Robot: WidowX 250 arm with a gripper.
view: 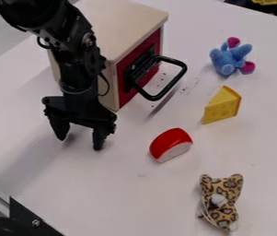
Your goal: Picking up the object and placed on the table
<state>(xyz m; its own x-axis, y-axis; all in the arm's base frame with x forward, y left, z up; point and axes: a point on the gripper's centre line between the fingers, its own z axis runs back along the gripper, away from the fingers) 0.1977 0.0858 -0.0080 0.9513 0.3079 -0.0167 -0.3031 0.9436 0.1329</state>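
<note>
Two-fingered and spread, the gripper [79, 138] is hanging over the table [116, 198], pinching nothing; rightward in view and apart from it, the red toy [170, 141], probably the object meant, is lying nearest, its long side slanting up to the right.

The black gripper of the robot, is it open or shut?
Open. The gripper has its two fingers apart, with white tabletop visible between them.
</note>
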